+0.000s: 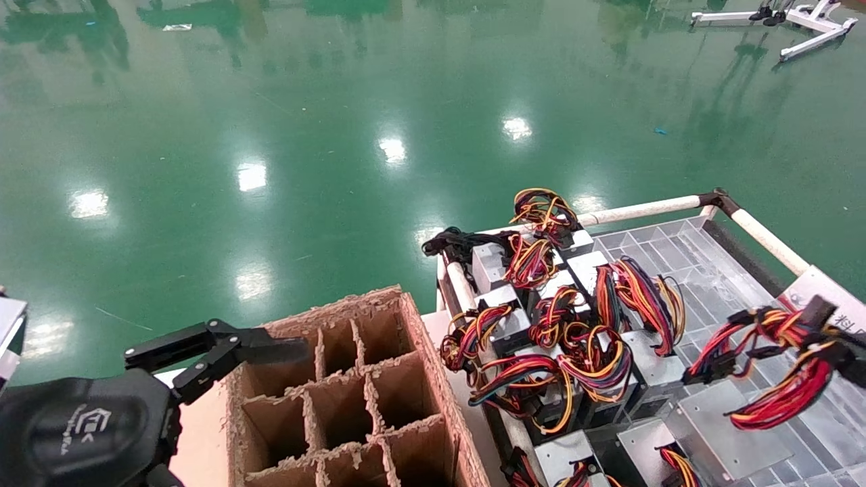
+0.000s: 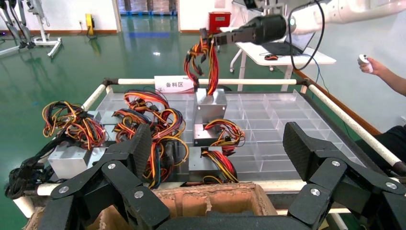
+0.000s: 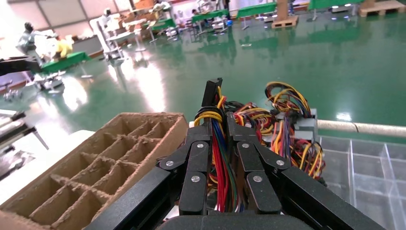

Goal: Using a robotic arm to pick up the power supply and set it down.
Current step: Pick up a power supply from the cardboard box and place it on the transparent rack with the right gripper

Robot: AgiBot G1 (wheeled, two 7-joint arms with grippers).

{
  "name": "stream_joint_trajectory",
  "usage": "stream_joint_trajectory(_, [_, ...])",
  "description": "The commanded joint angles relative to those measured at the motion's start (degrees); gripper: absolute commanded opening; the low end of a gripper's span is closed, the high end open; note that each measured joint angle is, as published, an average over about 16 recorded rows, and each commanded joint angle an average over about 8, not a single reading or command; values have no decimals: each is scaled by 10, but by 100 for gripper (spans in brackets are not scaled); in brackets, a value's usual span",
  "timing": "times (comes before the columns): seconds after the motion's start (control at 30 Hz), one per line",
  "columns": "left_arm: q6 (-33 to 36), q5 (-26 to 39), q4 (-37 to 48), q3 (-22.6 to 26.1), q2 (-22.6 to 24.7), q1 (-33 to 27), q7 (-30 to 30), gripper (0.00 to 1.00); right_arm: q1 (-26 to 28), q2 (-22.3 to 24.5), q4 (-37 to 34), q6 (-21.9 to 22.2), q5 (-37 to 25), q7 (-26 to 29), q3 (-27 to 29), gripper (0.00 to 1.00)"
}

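Right gripper (image 3: pixel 218 125) jaws clamped on wire bundle (image 3: pixel 221 167) of power supply (image 2: pixel 210 106); red, yellow, black wires squeezed between both fingers. Metal box hangs below jaws by its cable, lifted over clear tray (image 2: pixel 282 120). Left gripper (image 2: pixel 218 158) jaws wide apart, nothing between them, cardboard divider box (image 1: pixel 352 399) just beneath. More supplies (image 1: pixel 541 318) heaped in tray.

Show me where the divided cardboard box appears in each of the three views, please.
Head view: the cardboard box sits at bottom centre, beside the left gripper.
Left wrist view: only its torn brown rim shows, at the bottom edge between the open fingers.
Right wrist view: the box fills the lower left.
Shared landmark: the white-railed tray of wired power supplies next to it.
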Motion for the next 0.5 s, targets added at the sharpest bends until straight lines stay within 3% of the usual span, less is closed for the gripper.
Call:
stream_joint_trajectory(0.03, [0, 0, 0, 0, 0, 0, 0, 100, 4, -15, -12, 0, -3, 0, -3, 0])
stream_joint_trajectory(0.5, [0, 0, 0, 0, 0, 0, 0, 100, 18, -106, -107, -4, 7, -5, -6, 0])
